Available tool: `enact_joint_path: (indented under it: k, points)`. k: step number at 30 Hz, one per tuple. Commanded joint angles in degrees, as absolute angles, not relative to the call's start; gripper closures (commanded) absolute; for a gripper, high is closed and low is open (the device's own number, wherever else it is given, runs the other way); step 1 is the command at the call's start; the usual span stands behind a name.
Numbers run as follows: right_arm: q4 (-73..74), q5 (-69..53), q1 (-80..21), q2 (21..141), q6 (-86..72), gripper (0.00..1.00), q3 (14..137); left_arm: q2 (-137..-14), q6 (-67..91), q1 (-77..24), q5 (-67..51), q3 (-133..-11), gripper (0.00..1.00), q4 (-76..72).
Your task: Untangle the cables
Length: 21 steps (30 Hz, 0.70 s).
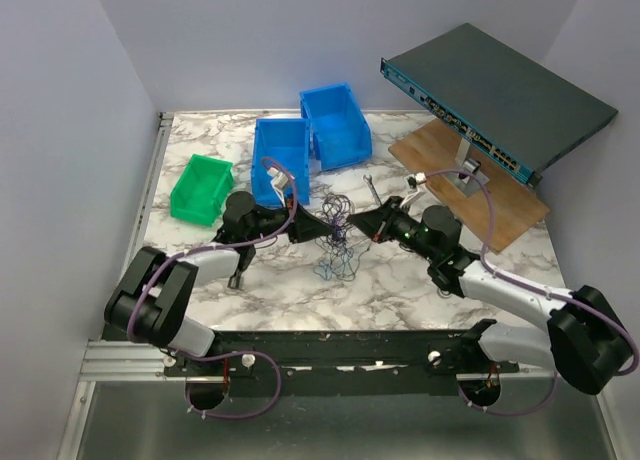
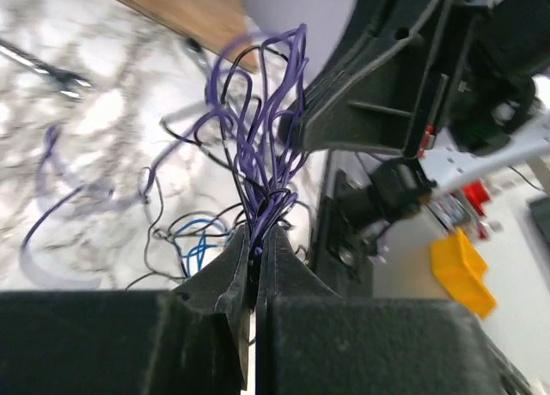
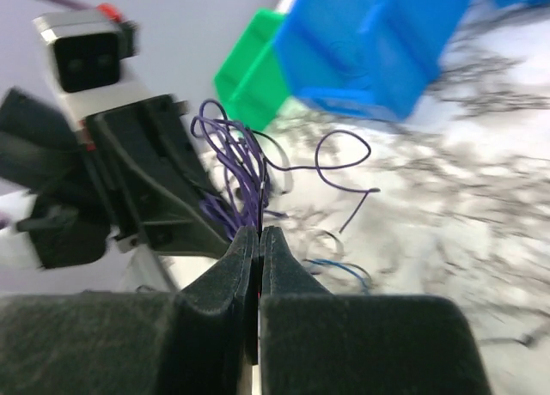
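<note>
A white table top [image 1: 270, 295] veined in grey marble fills the middle of the top view, boxed in by plain pale walls at the left [image 1: 70, 130], top [image 1: 300, 40] and right [image 1: 610, 210], evenly lit, with a wooden board [image 1: 520, 205] at its upper right corner and what may be grey floor [image 1: 330, 430] along the bottom edge.

Purple cables [image 3: 243, 185] between tips of closed right claw [image 3: 259, 234], blue bin [image 3: 361, 43] behind.

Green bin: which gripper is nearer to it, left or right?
Left. The left gripper is to the right of the green bin, at the cables; the right gripper is farther right, on the cables' other side.
</note>
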<state>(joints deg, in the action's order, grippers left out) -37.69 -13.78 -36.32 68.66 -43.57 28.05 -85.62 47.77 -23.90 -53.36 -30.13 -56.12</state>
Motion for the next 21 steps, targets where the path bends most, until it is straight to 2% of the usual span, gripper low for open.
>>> enact_joint_path:
  k: [1,5,8,13,16,17,18,19,20,21]
  points:
    - [-16.7,13.3,-35.8,62.9,-37.3,0.99,31.3,-77.4,36.5,-20.4,-38.3,-27.3,1.0,-37.4]
    - [-5.3,34.2,-35.7,60.4,-38.8,0.99,31.4,-70.0,32.8,-19.6,-25.4,-25.1,1.0,-28.4]
    - [-0.2,44.5,-35.8,59.1,-43.3,0.99,30.9,-66.7,32.3,-19.2,-16.5,-24.6,1.0,-22.7]
    - [-2.7,39.5,-35.7,58.4,-40.3,0.99,30.0,-66.2,31.3,-18.9,-16.5,-24.7,1.0,-22.0]
    - [-6.0,28.8,-35.8,59.1,-33.0,0.97,30.6,-67.9,30.2,-18.9,-21.5,-25.6,1.0,-23.7]
    - [-7.0,24.8,-35.7,59.2,-31.3,0.89,30.8,-68.5,30.4,-18.9,-24.8,-25.4,1.0,-25.8]
    - [-9.2,18.6,-35.8,59.2,-28.7,0.75,30.5,-69.4,30.8,-19.0,-27.9,-25.2,1.0,-28.9]
    - [-12.2,13.6,-35.7,59.0,-26.5,0.53,30.1,-70.3,31.1,-19.3,-30.7,-25.3,1.0,-31.1]
    - [-14.7,7.0,-35.7,58.8,-24.5,0.34,29.5,-70.9,31.0,-19.9,-33.1,-25.7,1.0,-32.5]
    - [-18.2,1.4,-35.7,58.5,-23.5,0.24,28.7,-71.7,30.3,-21.0,-35.9,-26.6,1.0,-33.3]
